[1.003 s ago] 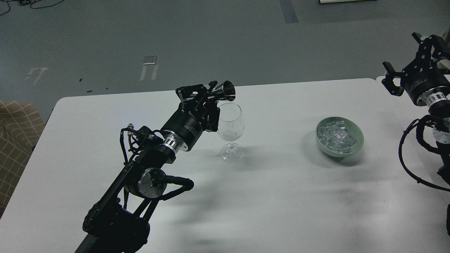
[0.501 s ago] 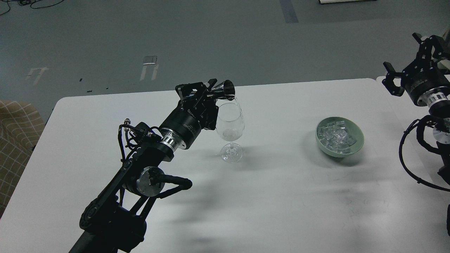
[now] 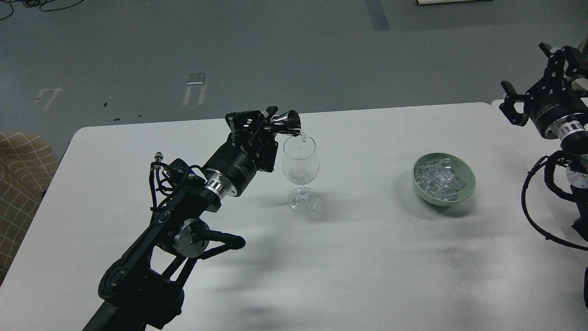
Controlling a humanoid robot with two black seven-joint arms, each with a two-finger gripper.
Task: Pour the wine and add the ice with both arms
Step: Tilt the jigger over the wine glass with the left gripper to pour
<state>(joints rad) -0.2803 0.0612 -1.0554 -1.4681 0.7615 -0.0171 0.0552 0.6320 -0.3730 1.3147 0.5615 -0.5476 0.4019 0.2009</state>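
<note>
My left gripper (image 3: 271,123) is shut on a small shiny metal jigger (image 3: 288,122), tipped on its side with its mouth over the rim of a clear wine glass (image 3: 300,165). A thin clear stream of wine (image 3: 302,136) runs from the jigger's lip into the glass. The glass stands upright on the white table (image 3: 349,257). The ice (image 3: 438,176), many small clear cubes, lies in a pale green bowl (image 3: 464,191) to the right. My right gripper (image 3: 528,80) hangs open and empty above the table's far right corner, away from the bowl.
A second white table edge (image 3: 503,106) abuts at the far right under my right arm. A tan checked cushion (image 3: 20,184) lies off the table's left side. Grey floor lies beyond the far edge.
My left gripper has shifted slightly left and down and tipped the jigger further. The stream of wine, absent a second ago, now runs into the glass. The right arm has not moved.
</note>
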